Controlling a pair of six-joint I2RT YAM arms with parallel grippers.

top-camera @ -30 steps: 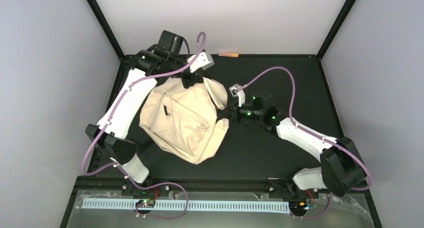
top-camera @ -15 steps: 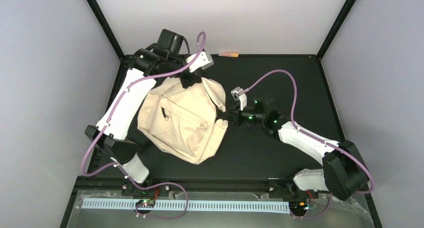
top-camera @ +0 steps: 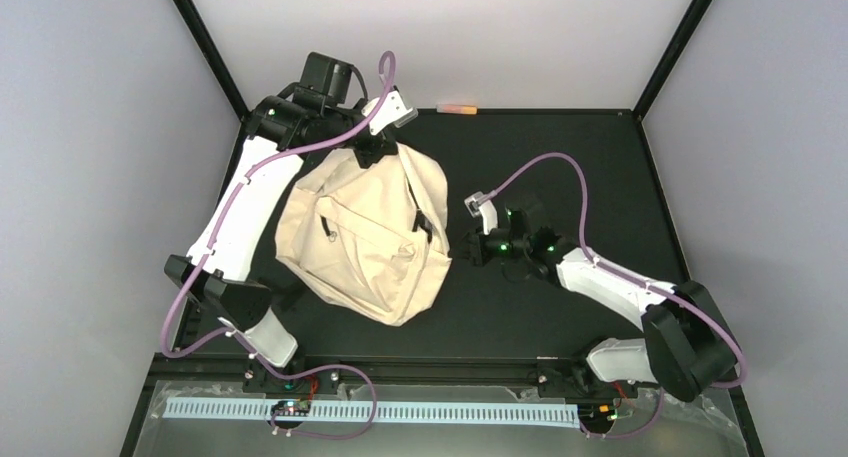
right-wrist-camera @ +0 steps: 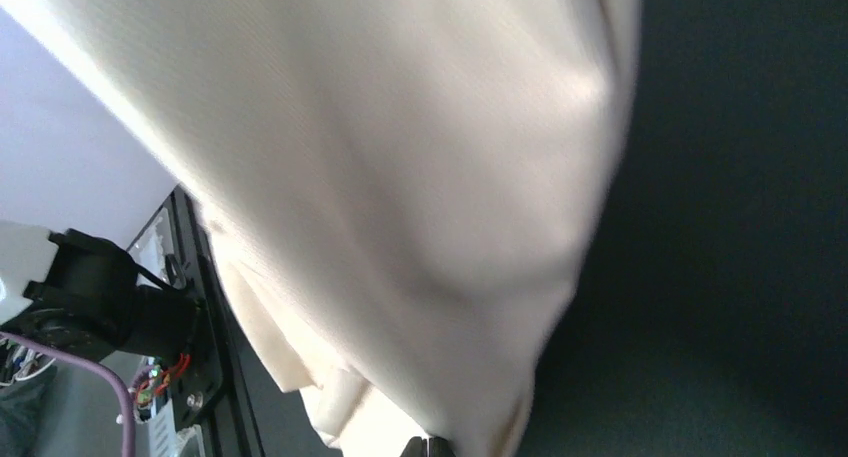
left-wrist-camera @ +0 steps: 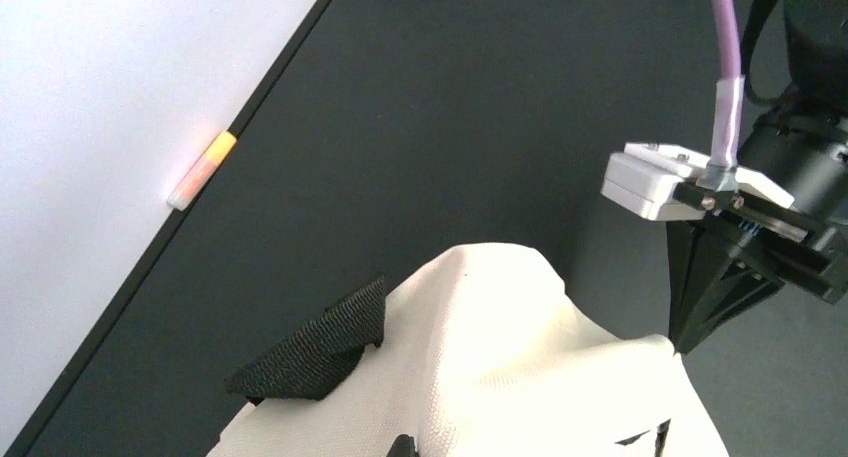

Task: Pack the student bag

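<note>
The student bag (top-camera: 350,247), cream fabric with a zip pocket and black straps, lies on the black table left of centre. My left gripper (top-camera: 378,155) is shut on the bag's top by the black strap loop (left-wrist-camera: 310,352); only a dark tip shows at the bottom of the left wrist view. My right gripper (top-camera: 462,249) is shut at the bag's right edge. In the left wrist view its black fingers (left-wrist-camera: 695,287) narrow to a point on a drawn-out corner of the fabric. In the right wrist view the cream bag (right-wrist-camera: 400,177) fills the frame above the closed tips (right-wrist-camera: 430,447).
A small orange-and-white stick (top-camera: 458,108) lies at the table's back edge, also visible as the stick (left-wrist-camera: 200,170) in the left wrist view. A white slotted strip (top-camera: 370,412) runs along the front below the arm bases. Black frame posts rise at the back corners.
The left gripper has moved back and left with the bag's top, stretching it. The right gripper has shifted right and nearer, and the bag's right flap has flattened.
</note>
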